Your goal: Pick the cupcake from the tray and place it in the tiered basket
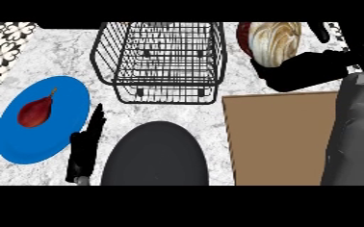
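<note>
The cupcake (276, 39), cream swirl over a dark red wrapper, is up off the brown tray (280, 139) at the far right, just right of the black wire tiered basket (162, 62). My right hand (305, 72) is curled round the cupcake's lower side, and its grey forearm (348, 130) runs down the right edge. No object shows in the basket's top tier or on the tray. At the lower left my left hand (84, 149) rests open with its fingers pointing up, beside the blue plate.
A blue plate (68, 130) at the left holds a dark red, pointed vegetable (35, 111). A dark grey rounded shape (155, 156) fills the lower middle. The marble counter (213, 115) shows between basket and tray. A patterned tile strip (14, 41) is at the far left.
</note>
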`<state>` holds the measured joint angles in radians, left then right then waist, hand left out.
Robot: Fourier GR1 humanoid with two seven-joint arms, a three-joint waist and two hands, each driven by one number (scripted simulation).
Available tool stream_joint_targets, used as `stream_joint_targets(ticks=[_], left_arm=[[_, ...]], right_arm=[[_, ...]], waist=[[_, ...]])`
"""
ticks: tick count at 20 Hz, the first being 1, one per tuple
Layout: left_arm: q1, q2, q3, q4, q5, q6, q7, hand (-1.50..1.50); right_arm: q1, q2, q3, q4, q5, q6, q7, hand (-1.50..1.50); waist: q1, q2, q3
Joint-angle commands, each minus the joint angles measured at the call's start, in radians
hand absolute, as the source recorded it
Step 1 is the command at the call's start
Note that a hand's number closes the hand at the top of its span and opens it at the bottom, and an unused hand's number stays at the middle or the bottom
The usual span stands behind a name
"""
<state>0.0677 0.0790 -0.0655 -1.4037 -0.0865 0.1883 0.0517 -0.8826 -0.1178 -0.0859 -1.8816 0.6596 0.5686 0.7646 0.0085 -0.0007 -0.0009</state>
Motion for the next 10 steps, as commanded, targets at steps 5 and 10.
stream_joint_targets(ticks=[5, 10], left_arm=[[0.008, 0.035, 0.016, -0.088, 0.021, -0.038, 0.075, 0.0], [-0.031, -0.01, 0.01, 0.028, 0.003, -0.018, -0.008, 0.0]], right_arm=[[-0.18, 0.019, 0.018, 0.268, 0.07, -0.128, 0.004, 1.5], [-0.205, 0.076, 0.069, 0.444, 0.102, -0.237, -0.09, 1.5]], waist=[[0.004, 0.0, 0.001], [0.002, 0.002, 0.0]])
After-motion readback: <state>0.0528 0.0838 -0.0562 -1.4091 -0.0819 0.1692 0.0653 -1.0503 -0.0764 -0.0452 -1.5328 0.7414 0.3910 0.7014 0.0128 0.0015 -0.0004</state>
